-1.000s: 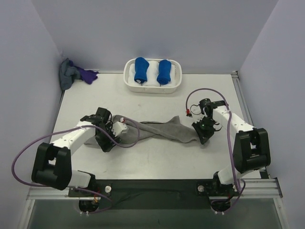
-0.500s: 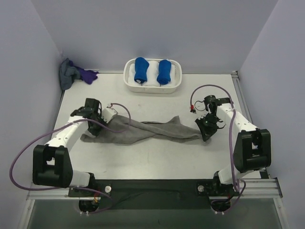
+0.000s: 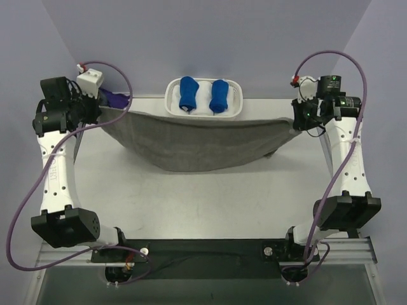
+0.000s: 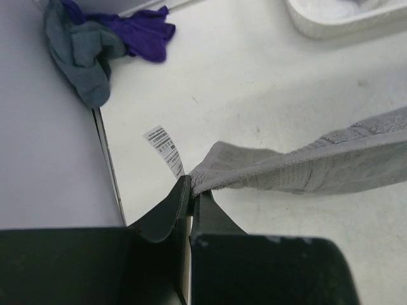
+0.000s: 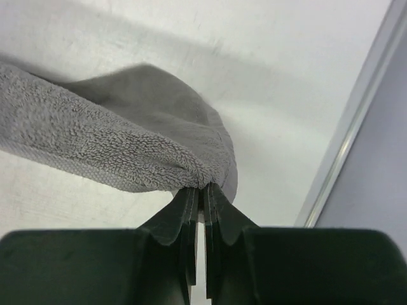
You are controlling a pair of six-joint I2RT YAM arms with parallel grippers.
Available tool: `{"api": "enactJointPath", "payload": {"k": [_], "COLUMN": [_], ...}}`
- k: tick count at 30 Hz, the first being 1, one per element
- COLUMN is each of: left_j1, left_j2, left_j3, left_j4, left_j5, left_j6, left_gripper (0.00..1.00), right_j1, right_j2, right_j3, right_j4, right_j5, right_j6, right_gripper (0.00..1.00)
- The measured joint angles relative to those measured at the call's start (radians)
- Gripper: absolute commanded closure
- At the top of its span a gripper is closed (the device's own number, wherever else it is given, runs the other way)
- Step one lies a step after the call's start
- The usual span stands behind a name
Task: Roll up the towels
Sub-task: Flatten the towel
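Observation:
A grey terry towel (image 3: 197,140) hangs stretched above the table between both raised arms, sagging in the middle. My left gripper (image 3: 95,109) is shut on the towel's left corner (image 4: 210,168), where a white care label (image 4: 164,147) dangles. My right gripper (image 3: 297,121) is shut on the towel's right corner (image 5: 191,168). In the right wrist view the towel (image 5: 95,143) runs off to the left from the pinched fingers (image 5: 219,206). In the left wrist view it runs off to the right (image 4: 331,162).
A white basket (image 3: 203,113) with two rolled blue towels (image 3: 188,93) (image 3: 219,95) stands at the back centre, just behind the hanging towel. A grey and purple cloth pile (image 4: 95,44) lies in the back left corner by the wall. The table's metal edge (image 5: 346,149) runs beside the right gripper.
Both arms have risen and moved back and outward, lifting the towel off the table and spreading it wide. The left gripper closed on its corner.

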Motion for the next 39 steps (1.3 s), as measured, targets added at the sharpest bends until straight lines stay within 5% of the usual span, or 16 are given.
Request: {"api": "enactJointPath", "payload": {"k": [7, 16, 23, 30, 39], "left_j1": [0.099, 0.357, 0.383, 0.349, 0.046], "left_j2": [-0.055, -0.389, -0.486, -0.376, 0.011], "left_j3": [0.050, -0.103, -0.042, -0.170, -0.454], "left_j4": [-0.055, -0.233, -0.297, -0.284, 0.005], "left_j5": [0.090, 0.222, 0.244, 0.258, 0.071], "left_j6": [-0.041, -0.012, -0.002, -0.014, -0.109], "left_gripper": [1.00, 1.00, 1.00, 1.00, 1.00], "right_j1": [-0.035, -0.050, -0.063, -0.059, 0.022], "right_j2": [-0.084, -0.445, -0.549, -0.372, 0.098], "right_j3": [0.075, -0.089, -0.068, -0.197, -0.276], "right_j4": [-0.057, -0.146, -0.208, -0.138, 0.109], "right_j5": [-0.002, -0.003, 0.047, 0.038, 0.071], "right_j6": [-0.019, -0.053, -0.065, -0.063, -0.012], "right_gripper": [1.00, 1.00, 1.00, 1.00, 1.00]}}
